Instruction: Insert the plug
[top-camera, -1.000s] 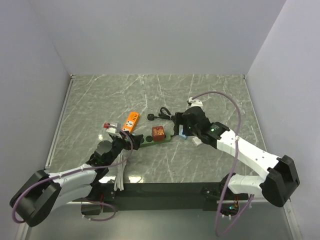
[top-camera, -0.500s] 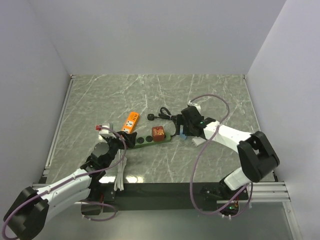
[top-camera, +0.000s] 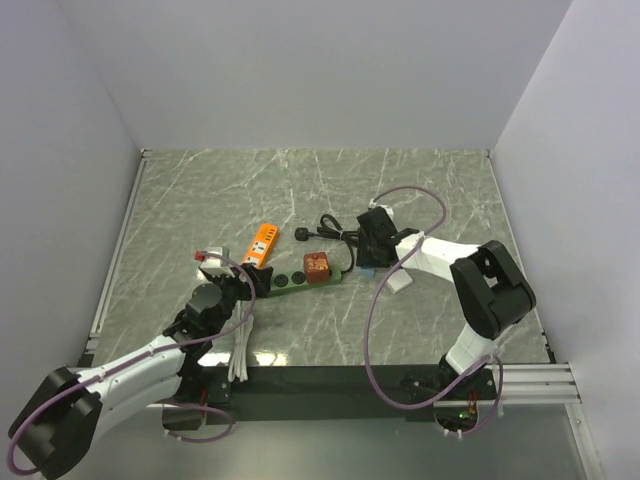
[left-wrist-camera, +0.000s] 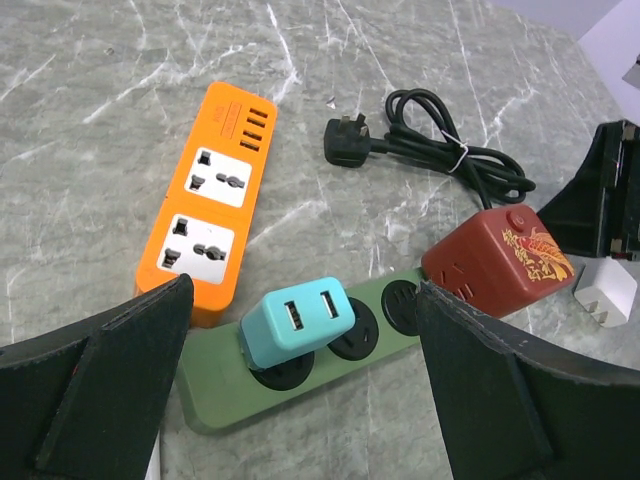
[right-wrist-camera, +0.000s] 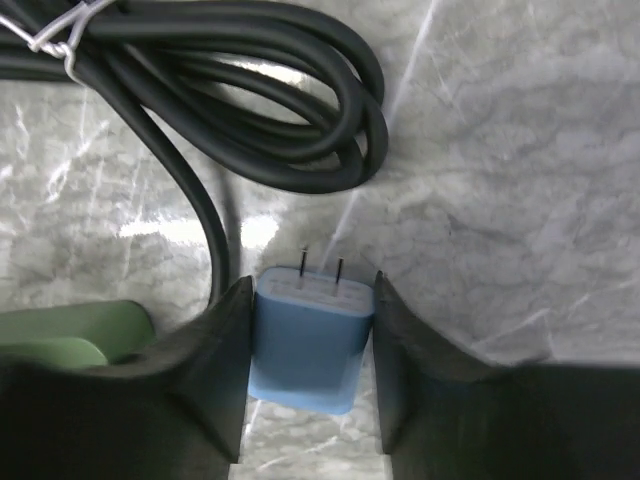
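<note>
The left gripper (left-wrist-camera: 305, 395) hangs wide open and empty astride the near-left end of the green power strip (left-wrist-camera: 222, 385), touching nothing, so a push on the strip would likely slide it. An orange power strip (left-wrist-camera: 215, 215) lies just beyond. Two free sockets sit squeezed between the turquoise USB charger (left-wrist-camera: 300, 322) and the red adapter (left-wrist-camera: 495, 260), and either could block entry. Further right, the coiled black cable (right-wrist-camera: 250, 110) could snag. The right gripper (right-wrist-camera: 312, 335) clamps the blue plug (right-wrist-camera: 310, 350) with its prongs toward the cable, not the strip. The plug may twist when turned.
</note>
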